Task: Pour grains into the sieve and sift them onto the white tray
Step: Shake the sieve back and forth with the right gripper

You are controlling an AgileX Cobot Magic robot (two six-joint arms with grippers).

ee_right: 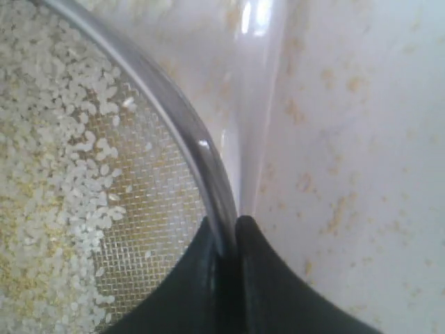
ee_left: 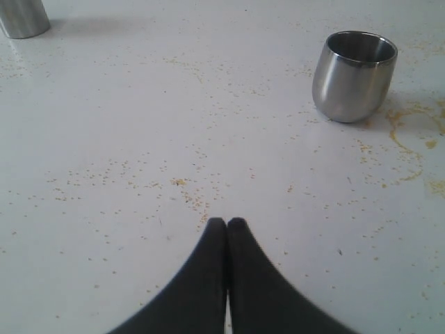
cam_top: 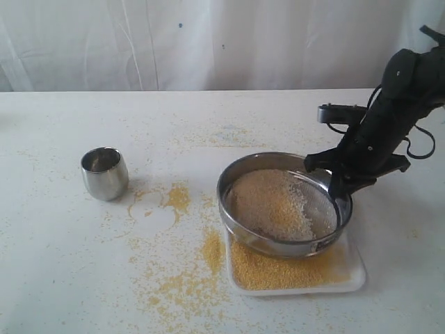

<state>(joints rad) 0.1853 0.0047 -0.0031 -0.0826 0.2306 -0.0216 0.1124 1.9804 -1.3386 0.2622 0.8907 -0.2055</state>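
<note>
The sieve (cam_top: 274, 244), a wide steel ring with mesh, hangs over the white tray (cam_top: 357, 279) and covers most of it. My right gripper (cam_top: 334, 182) is shut on the sieve's right rim (ee_right: 174, 104), one finger inside the ring and one outside. Pale coarse grains (cam_top: 271, 205) lie on the mesh (ee_right: 163, 184). Fine yellow grains (cam_top: 278, 273) cover the tray under it. In the left wrist view my left gripper (ee_left: 227, 223) is shut and empty, low over the table. It does not show in the exterior view.
A small rounded steel cup (cam_top: 104, 172) stands upright on the left, also ahead of the left gripper (ee_left: 353, 76). Spilled yellow grains (cam_top: 182, 268) lie scattered on the white table between cup and tray. Another steel object (ee_left: 21, 17) sits at the left wrist view's edge.
</note>
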